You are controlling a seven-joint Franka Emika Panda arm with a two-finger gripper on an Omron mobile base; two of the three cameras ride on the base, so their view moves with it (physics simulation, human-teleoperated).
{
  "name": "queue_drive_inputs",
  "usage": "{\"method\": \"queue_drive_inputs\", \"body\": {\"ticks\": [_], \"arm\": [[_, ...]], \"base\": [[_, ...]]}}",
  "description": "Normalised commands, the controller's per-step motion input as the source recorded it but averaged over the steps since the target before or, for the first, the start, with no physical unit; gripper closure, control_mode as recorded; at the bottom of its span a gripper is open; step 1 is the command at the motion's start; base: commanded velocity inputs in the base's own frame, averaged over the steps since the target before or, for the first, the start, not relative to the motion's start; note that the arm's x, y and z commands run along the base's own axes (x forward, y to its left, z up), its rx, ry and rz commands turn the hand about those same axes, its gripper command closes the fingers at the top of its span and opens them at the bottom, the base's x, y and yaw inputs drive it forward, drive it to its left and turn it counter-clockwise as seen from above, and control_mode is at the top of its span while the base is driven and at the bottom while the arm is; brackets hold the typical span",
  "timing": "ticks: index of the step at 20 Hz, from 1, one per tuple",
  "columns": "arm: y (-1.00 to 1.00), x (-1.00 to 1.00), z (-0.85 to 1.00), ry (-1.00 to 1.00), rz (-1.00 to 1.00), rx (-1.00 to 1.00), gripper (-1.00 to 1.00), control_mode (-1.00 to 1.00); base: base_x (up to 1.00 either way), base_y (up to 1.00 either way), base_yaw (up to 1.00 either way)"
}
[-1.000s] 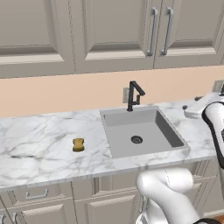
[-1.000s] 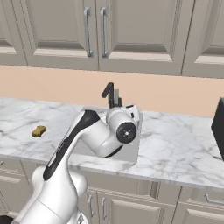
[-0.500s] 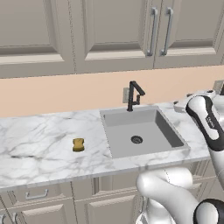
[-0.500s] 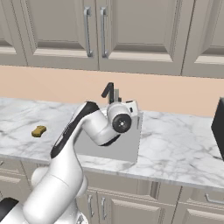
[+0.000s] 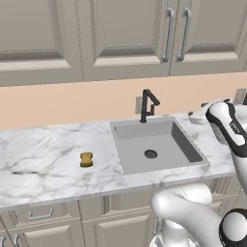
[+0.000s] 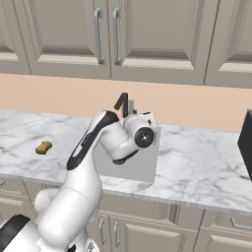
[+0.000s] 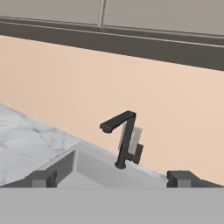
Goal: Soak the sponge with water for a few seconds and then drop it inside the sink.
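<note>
Hand view: gripper [image 7: 111, 178] jaws spread wide, nothing between them, facing the faucet [image 7: 124, 139] across the sink [image 7: 89, 170]. Sponge [image 5: 86, 159] lies on the counter [image 5: 38, 159], left of the sink, well apart from the jaws.

The left base view looks forward and down from behind the arm's left, taking in the whole sink [image 5: 159, 144] at centre and the sponge [image 5: 86, 159] toward 9 o'clock. The right base view faces the same counter [image 6: 197, 162] from the other side, the arm [image 6: 93, 147] covering much of the basin. The hand view sits low and close, facing the black faucet [image 7: 124, 138] and wall.
</note>
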Motion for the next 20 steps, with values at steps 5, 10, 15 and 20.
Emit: {"method": "queue_drive_inputs", "body": {"ticks": [5,10,15,20], "arm": [[0.02,0.26,-0.26,-0.02,0.06,0.00,-1.00,-1.00],[0.06,0.42,-0.31,-0.03,0.00,0.00,-1.00,-1.00],[0.00,0.48,-0.17,-0.04,0.00,0.00,-1.00,-1.00],[0.00,0.43,-0.09,-0.03,0.00,0.00,-1.00,-1.00]], "base": [[0.00,0.00,0.00],[0.00,0.00,0.00],[0.00,0.00,0.00],[0.00,0.00,0.00]]}}
